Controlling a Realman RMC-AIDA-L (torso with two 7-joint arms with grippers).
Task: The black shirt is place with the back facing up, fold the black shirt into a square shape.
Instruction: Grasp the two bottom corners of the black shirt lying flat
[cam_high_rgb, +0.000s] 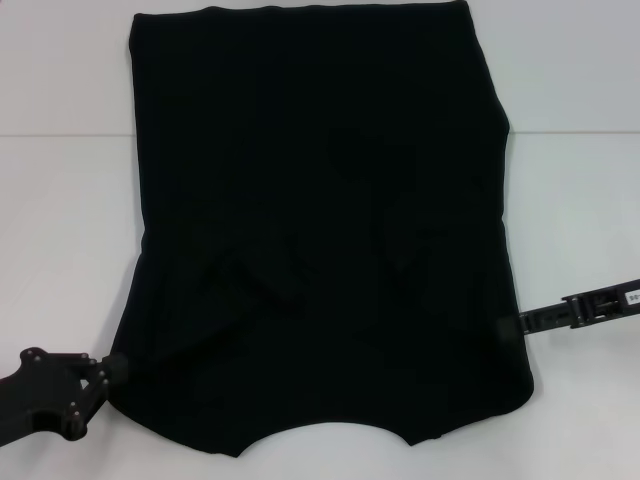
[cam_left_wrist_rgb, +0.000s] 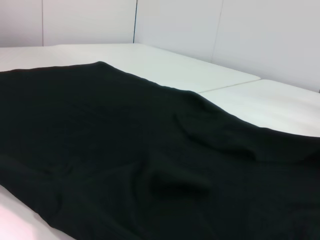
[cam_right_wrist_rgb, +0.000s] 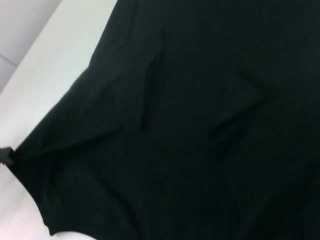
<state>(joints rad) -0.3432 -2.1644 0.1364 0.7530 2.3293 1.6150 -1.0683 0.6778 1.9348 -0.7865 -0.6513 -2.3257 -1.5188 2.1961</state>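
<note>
I see my left gripper (cam_high_rgb: 108, 372) low at near left, arm angled in from the corner, tip touching the black shirt (cam_high_rgb: 320, 230) edge. My right gripper (cam_high_rgb: 510, 325) reaches in level from the right, tip at the opposite side edge.

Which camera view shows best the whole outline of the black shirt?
The head view: the black shirt lies there almost whole, with both side edges and the curved neckline near the robot. The left wrist view shows only a low, slanted stretch of cloth with folds. The right wrist view shows one edge and some creases.
</note>
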